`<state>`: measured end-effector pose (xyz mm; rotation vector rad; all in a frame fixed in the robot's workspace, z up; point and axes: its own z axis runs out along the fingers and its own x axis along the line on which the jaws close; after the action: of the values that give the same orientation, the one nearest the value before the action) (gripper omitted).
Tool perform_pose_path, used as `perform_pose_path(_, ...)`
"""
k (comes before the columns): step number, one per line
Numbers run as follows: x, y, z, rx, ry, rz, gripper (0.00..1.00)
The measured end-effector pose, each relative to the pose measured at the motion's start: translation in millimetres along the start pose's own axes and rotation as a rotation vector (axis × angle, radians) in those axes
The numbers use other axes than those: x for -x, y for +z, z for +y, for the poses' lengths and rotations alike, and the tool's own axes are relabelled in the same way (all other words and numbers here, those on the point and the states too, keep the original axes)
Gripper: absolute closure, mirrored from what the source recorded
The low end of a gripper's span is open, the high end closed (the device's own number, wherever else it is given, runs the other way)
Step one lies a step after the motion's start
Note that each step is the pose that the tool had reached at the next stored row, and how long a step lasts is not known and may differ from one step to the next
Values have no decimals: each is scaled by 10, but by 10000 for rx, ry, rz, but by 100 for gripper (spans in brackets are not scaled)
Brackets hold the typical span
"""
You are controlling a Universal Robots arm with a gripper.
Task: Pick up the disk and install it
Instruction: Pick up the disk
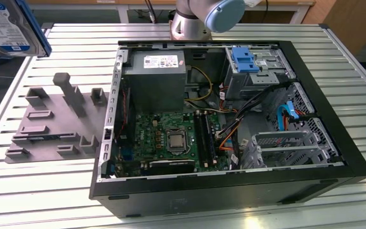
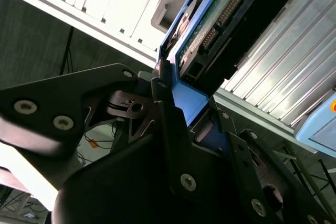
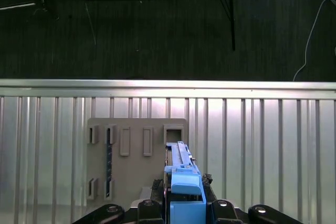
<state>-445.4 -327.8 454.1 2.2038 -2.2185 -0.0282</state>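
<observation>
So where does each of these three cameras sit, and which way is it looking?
Exterior view: off the arm, up high, looking down on the open computer case and slatted table; part of the arm shows.
First wrist view: on the arm, looking down past the pincer at the grey fixture plate.
Second wrist view: beside the pincer, close on the disk, circuit side.
All three share the held disk.

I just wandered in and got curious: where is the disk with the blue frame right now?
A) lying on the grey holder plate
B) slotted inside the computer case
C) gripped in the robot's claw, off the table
C: in the second wrist view the claw clamps the disk by its blue frame, and the exterior view shows it up in the air, clear of the grey holder plate.
</observation>
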Motion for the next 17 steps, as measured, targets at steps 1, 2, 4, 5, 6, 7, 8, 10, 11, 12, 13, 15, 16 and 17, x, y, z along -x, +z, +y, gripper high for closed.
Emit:
perform_pose_path(1,0,-4,0,0,0,0,64)
perform_pose_path(2,0,-8,0,0,0,0,64)
perform_pose_path(4,0,-15,1,0,0,0,64)
perform_pose_path(5,0,-19,0,0,0,0,64)
perform_pose_path(6,0,-23,1,0,0,0,64)
perform_pose_path(7,0,-27,1,0,0,0,64)
perform_pose_path(8,0,-31,1,0,0,0,64)
perform_pose_path(10,0,-38,1,0,0,0,64)
perform_pose_path(11,0,-43,1,1,0,0,64)
perform_pose_path(12,0,-46,1,0,0,0,64)
perform_pose_path(13,0,-50,1,0,0,0,64)
perform_pose_path(15,0,-57,1,0,0,0,64)
perform_pose_path(16,0,-61,1,0,0,0,64)
perform_pose_path(17,0,-66,1,1,0,1,64)
